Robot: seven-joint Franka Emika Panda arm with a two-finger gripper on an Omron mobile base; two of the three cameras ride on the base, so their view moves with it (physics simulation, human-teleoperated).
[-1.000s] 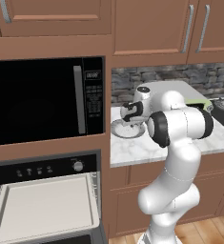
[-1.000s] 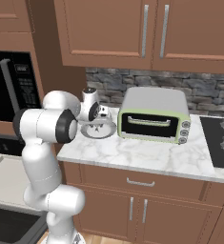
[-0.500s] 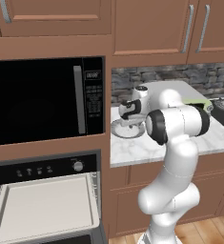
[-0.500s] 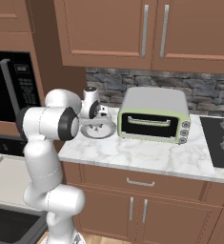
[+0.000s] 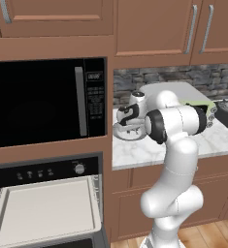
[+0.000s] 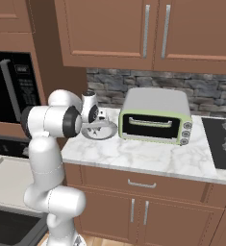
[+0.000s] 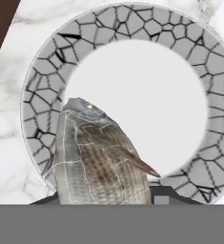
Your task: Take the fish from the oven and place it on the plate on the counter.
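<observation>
In the hand view the grey-brown scaled fish (image 7: pixel 99 162) hangs over the near rim of the plate (image 7: pixel 132 100), a round dish with a pale centre and a cracked grey rim. My gripper (image 7: pixel 106 200) is shut on the fish, and the fish body mostly hides the fingertips. From the base views the gripper (image 5: pixel 128 117) hovers just above the plate (image 5: pixel 130 134) on the marble counter (image 5: pixel 149 151). The oven (image 5: pixel 38 172) sits low on the left with its cream tray (image 5: pixel 45 210) pulled out and bare.
A large black microwave (image 5: pixel 42 101) is built in above the oven, left of the plate. The pale-green toaster oven (image 6: pixel 155 117) stands on the counter (image 6: pixel 143 156) right of the plate (image 6: pixel 99 130). A black cooktop (image 6: pixel 222 141) lies at the far right, and wall cabinets hang overhead.
The hand with the fish has sunk a little toward the plate. The base and everything else stay put.
</observation>
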